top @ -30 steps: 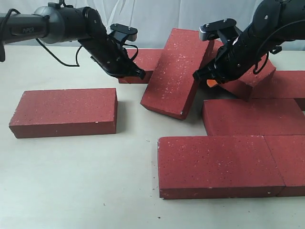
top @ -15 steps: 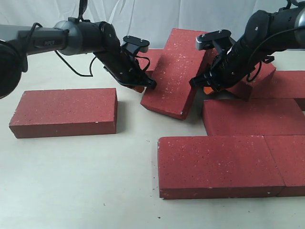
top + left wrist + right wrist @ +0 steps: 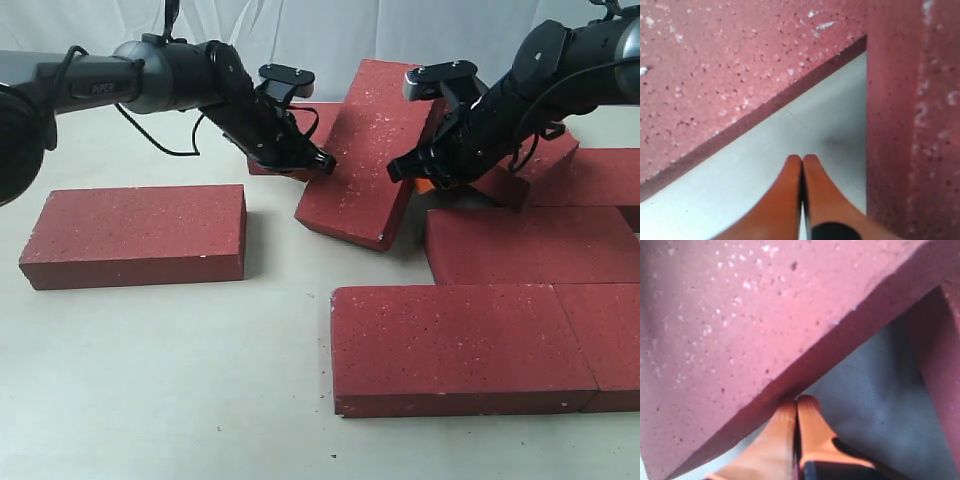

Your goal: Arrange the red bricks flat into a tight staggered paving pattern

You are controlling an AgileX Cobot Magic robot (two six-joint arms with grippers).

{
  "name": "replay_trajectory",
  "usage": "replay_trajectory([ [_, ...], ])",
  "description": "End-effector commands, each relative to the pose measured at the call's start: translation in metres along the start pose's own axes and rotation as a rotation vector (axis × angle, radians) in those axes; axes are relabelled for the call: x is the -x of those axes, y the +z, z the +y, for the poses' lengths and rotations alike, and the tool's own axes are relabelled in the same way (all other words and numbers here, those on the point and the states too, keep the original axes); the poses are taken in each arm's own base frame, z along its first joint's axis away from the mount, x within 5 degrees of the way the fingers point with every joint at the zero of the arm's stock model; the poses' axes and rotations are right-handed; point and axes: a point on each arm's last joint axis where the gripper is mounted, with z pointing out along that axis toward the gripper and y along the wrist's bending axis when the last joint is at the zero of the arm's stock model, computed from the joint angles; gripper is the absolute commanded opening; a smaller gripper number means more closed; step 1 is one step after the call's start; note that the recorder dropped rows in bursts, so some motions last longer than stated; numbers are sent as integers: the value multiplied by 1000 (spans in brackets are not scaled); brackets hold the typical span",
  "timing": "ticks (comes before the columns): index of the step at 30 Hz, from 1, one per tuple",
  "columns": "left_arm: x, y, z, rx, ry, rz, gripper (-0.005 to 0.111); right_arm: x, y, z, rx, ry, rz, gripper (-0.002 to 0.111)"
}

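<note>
A pale beige worktop (image 3: pixel 150 380) carries the dark-red rectangular paving bricks with white flecks (image 3: pixel 460 345), and both end effectors work at the far middle of the spread. The biggest stretch of laid brick lies on the camera side of the right end effector (image 3: pixel 420 180). There two slabs lie flat, end to end and touching, with a third flat slab (image 3: pixel 530 245) just behind them, near that end effector. Between the two end effectors one tilted brick (image 3: pixel 365 160) leans with its far end raised on other bricks and its near corner down on the worktop. A lone brick (image 3: pixel 135 235) lies flat well apart from the left end effector (image 3: pixel 318 165), on the side away from the tilted brick. The left end effector is pressed together, its orange fingers (image 3: pixel 785 200) meeting with nothing between them. It points at bare worktop in the wedge between one brick's speckled face and another's side wall, and contact with either cannot be told. The right end effector (image 3: pixel 796 401) is also pressed together and holds nothing, its orange tips up against the shadowed lower edge of the tilted brick.
</note>
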Motion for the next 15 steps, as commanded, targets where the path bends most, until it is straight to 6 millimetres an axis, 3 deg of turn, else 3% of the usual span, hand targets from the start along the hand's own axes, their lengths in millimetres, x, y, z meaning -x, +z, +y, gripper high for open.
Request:
replay_trajectory([
  [1, 13, -22, -13, -51, 29, -36, 0, 3, 0, 3, 34, 1, -35, -1],
  [5, 9, -22, -14, -68, 65, 5, 0, 2, 0, 3, 34, -54, -24, -1],
  [11, 10, -35, 22, 42, 13, -7, 0, 0, 0, -1, -8, -104, 3, -1],
  [15, 5, -24, 20, 8, -5, 11, 0, 3, 0, -1, -7, -72, -34, -1],
])
